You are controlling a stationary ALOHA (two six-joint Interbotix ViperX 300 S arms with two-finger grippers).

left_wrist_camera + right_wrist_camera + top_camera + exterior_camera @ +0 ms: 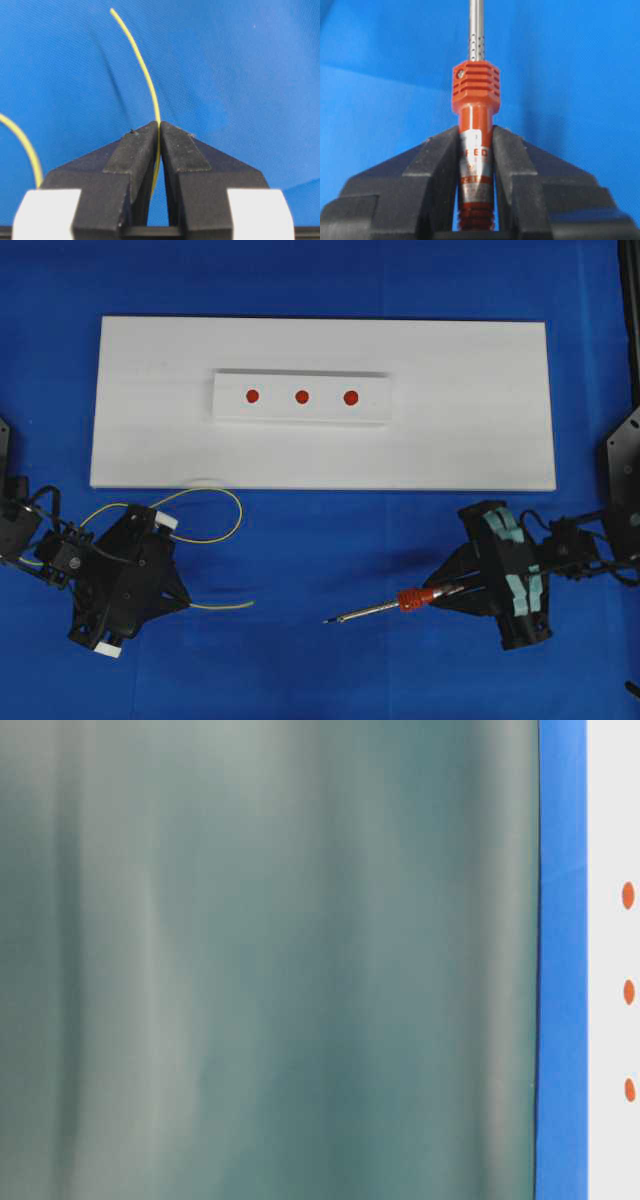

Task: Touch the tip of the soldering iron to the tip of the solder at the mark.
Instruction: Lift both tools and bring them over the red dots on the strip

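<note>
Here, in the overhead view, the left gripper [185, 602] is sitting at the lower left of the frame over the blue cloth [320, 570], and the right gripper [452, 592] is sitting at the lower right. The left wrist view is showing the black fingers [135, 150] of the left one pressed together on the solder [142, 70], so its jaws are closed with only the thin yellow wire between them; the free end is arching up and to the left toward the top of that frame. From above, the solder is looping behind the left gripper, just below the lower edge of the white board [480, 430], while a short length is sticking out to the right, ending near the lower middle of the frame. The right wrist view is showing the right jaws clamped on the red-orange handle of the soldering iron [476, 145], with the ribbed collar just beyond the fingertips and the silver shaft running straight up out of the frame. Seen from overhead, the iron is pointing left, its dark tip lying well apart from the solder's end. Three red marks [301, 396] are sitting in a row on a raised white strip [370, 408] at the upper middle of the board. The table-level view is mostly blocked by a blurred grey-green surface.
</note>
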